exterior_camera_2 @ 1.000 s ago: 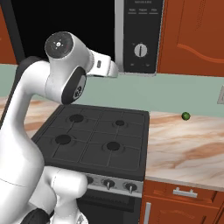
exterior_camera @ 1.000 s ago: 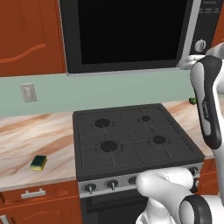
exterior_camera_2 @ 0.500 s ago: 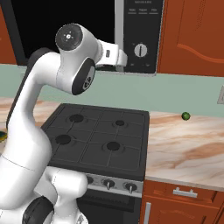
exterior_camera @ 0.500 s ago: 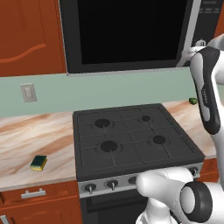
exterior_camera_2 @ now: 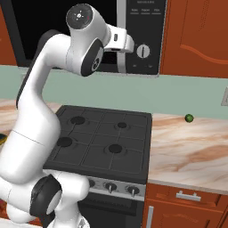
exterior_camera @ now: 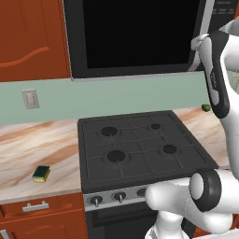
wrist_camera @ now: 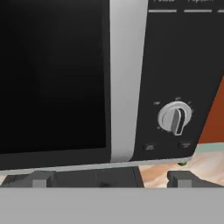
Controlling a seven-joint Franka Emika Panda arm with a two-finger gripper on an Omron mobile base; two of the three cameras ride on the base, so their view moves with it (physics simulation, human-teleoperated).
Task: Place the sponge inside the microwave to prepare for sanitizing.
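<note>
Sponge (exterior_camera: 41,174) lies on the counter (exterior_camera: 28,149) well left of the stove (exterior_camera: 140,149), near the front edge, untouched and far from the arm. The fingers (wrist_camera: 39,178) stand spread wide and released, holding nothing; the hand view looks between them straight at the microwave (wrist_camera: 87,78). They are raised to the height of its lower right corner, facing the pale vertical handle strip (wrist_camera: 124,78) that runs between the dark glass door and the control panel with its round knob (wrist_camera: 175,117). That placement makes sense if the door has to be opened first: it is shut, so the sponge cannot go in yet, and the wide spread would let the fingers close around the strip. In the right base view the arm arches up over the stove with the hand against the microwave front beside the knob. A small green ball (exterior_camera_2: 189,118) sits on the counter right of the stove, by the wall. The task looks to be at its start: door closed, sponge not picked up.
</note>
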